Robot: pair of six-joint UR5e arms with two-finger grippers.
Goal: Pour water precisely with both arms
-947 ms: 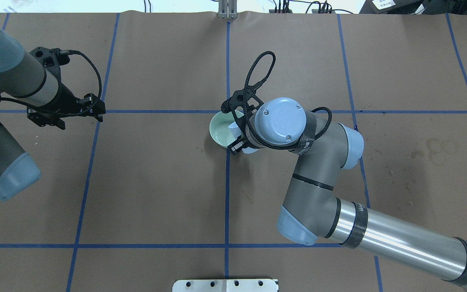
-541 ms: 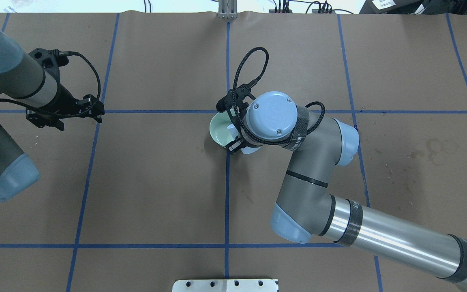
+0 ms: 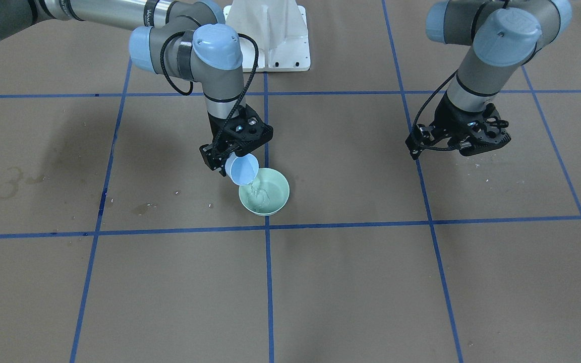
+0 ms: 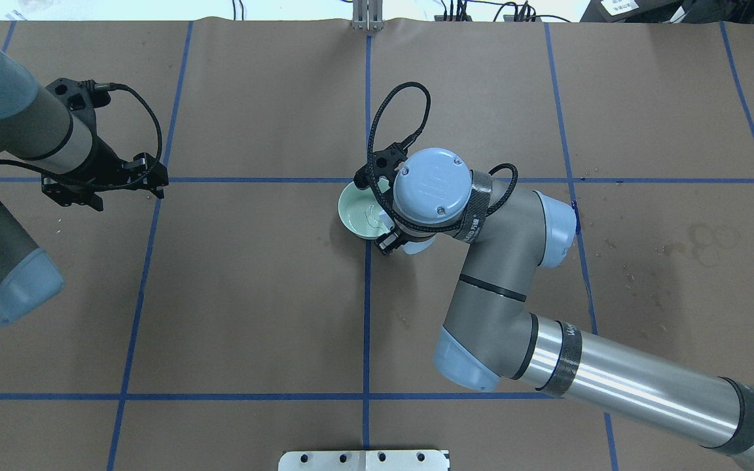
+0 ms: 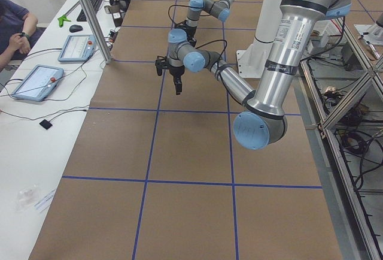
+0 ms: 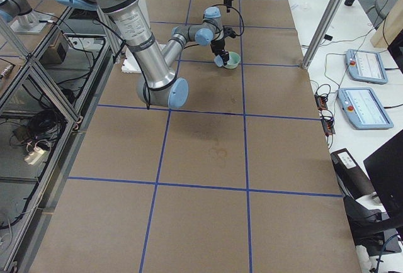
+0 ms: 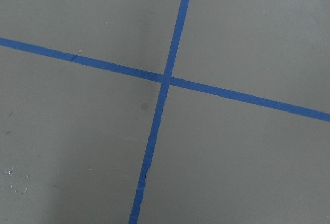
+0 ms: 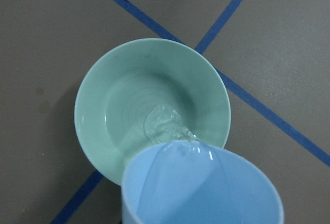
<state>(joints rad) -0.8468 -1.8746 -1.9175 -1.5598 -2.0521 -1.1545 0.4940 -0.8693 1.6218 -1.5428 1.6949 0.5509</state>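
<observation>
Water [image 8: 164, 123] runs in a thin clear stream off the lip of a light-blue plastic cup [image 8: 206, 195] and lands in a small rippling pool at the bottom of a pale green round bowl [image 8: 105, 87]. From the front the stream [image 3: 253, 188] glints between the cup's rim and the bowl's inner floor. The cup [image 3: 242, 169] is tipped steeply, mouth toward the bowl, held over the bowl's edge and clear of the table. The bowl [image 3: 276, 190] stands upright near the table's middle, just beside a crossing of blue tape lines [image 7: 165, 77], with one line passing under it.

The right gripper [image 3: 232, 154] is clamped on the cup, fingers on either side of its wall, wrist turned over for the pour. The right arm [image 4: 612, 381] reaches in low across the table, its blue-capped wrist hiding most of the cup from overhead.

The left gripper [image 4: 102, 186] hangs above bare table well apart from the bowl, with nothing in it. Its fingers are spread wide, and its wrist view shows only tape and paper. The left arm [image 3: 487, 55] is folded back near its own side.

The brown paper-covered table [image 4: 252, 294] has faint ring stains [image 4: 707, 242] on the right side. A white base plate [image 3: 270, 48] sits at the robot's edge.
</observation>
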